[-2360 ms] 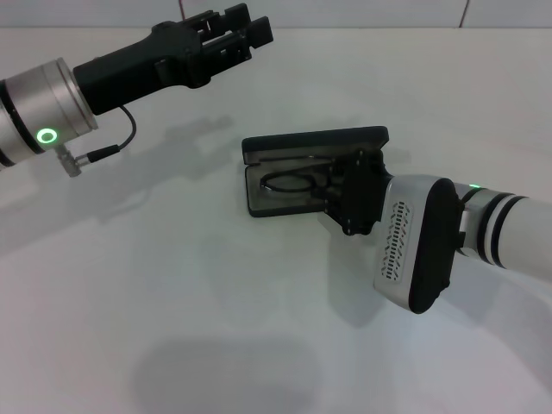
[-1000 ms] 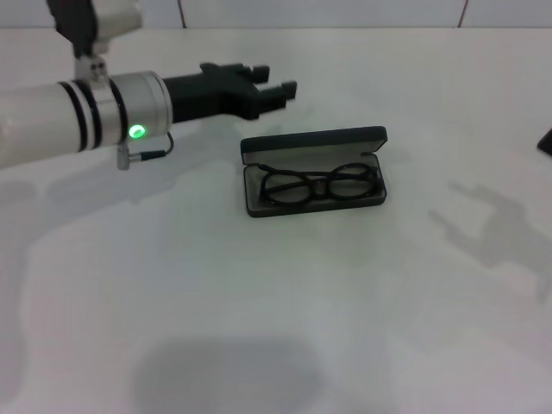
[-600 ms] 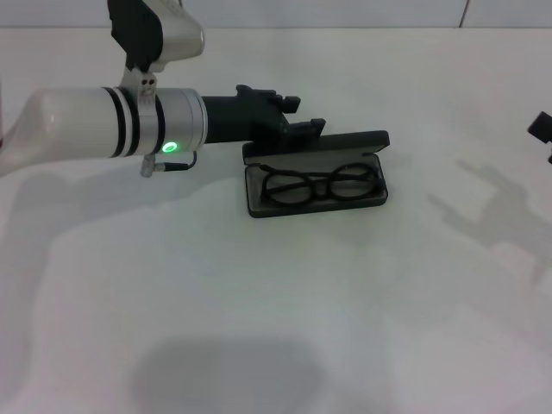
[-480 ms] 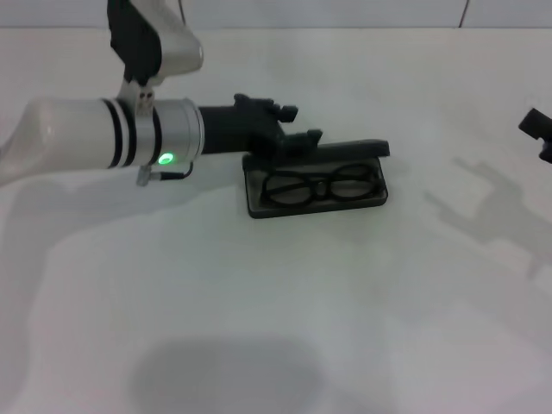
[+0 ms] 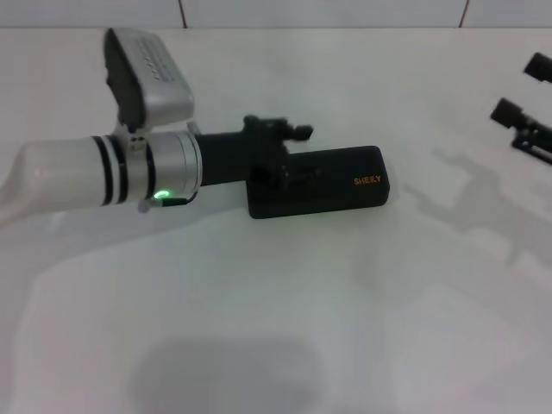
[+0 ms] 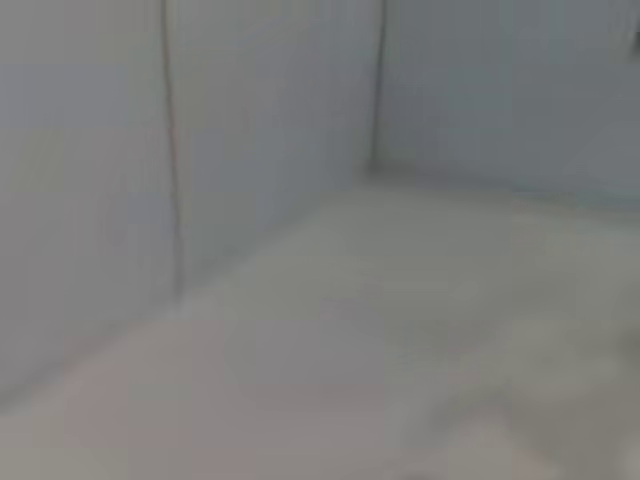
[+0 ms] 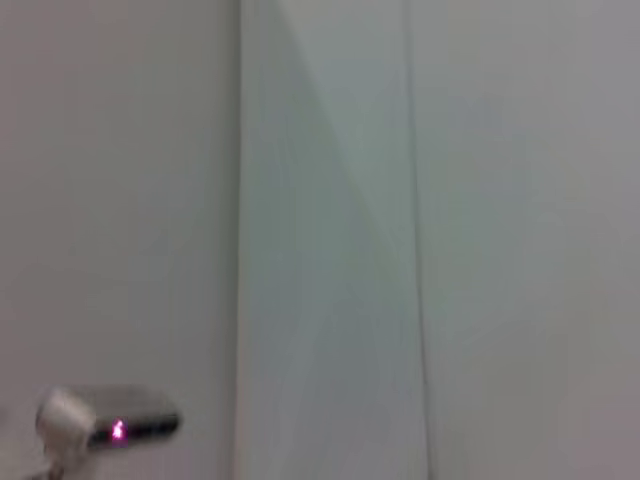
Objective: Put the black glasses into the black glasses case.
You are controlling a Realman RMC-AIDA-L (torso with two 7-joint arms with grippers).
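Moving over the closed case (image 5: 321, 182) at table (image 5: 285, 328) centre, the left gripper (image 5: 289, 159) reaches over its lid from nine o'clock; it is partly open and holds nothing. The glasses are out of sight. The right gripper (image 5: 522, 90), fingers parted, hangs at two o'clock.

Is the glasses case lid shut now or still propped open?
Shut. In the head view the black glasses case shows only its outer lid with orange lettering, no lining or glasses. The left gripper is moving over its left end.
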